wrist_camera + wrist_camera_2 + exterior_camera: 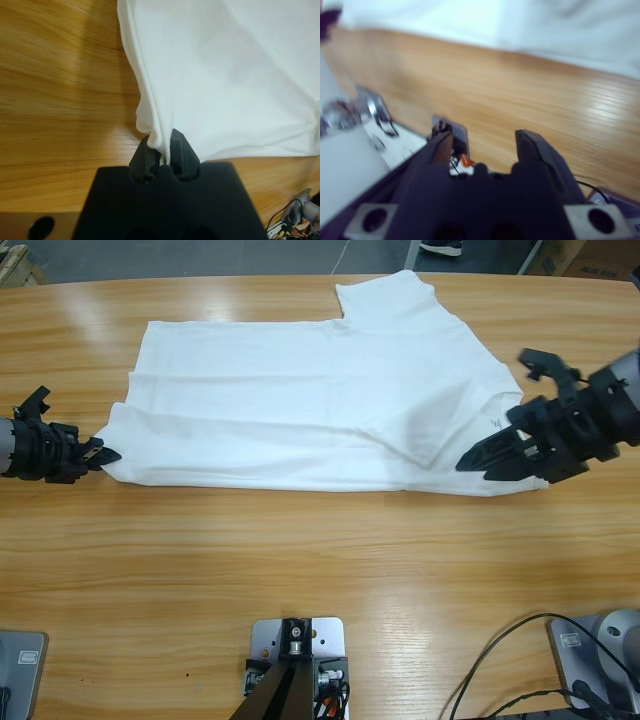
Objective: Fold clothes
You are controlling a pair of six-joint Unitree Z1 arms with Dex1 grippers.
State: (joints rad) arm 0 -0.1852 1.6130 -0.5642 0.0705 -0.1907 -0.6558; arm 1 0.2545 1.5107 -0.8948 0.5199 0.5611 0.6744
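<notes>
One corner of the shirt (310, 405) is pinched in the left gripper (100, 453) at 9 o'clock; the right gripper (478, 462), empty and agape at 3 o'clock, likely must grasp its edge next.

Bare table (320, 570) from 4 to 8 o'clock open for passing, white T-shirt (320, 400) spread across the centre toward 12 (blocking that half), grippers at 3 (503, 454) and 9 (97, 453) closing its ends.

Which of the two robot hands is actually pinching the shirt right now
The left hand: its black jaws are shut on a bunched edge of the plain white cotton T-shirt. The right hand has open jaws holding nothing, over bare table.
</notes>
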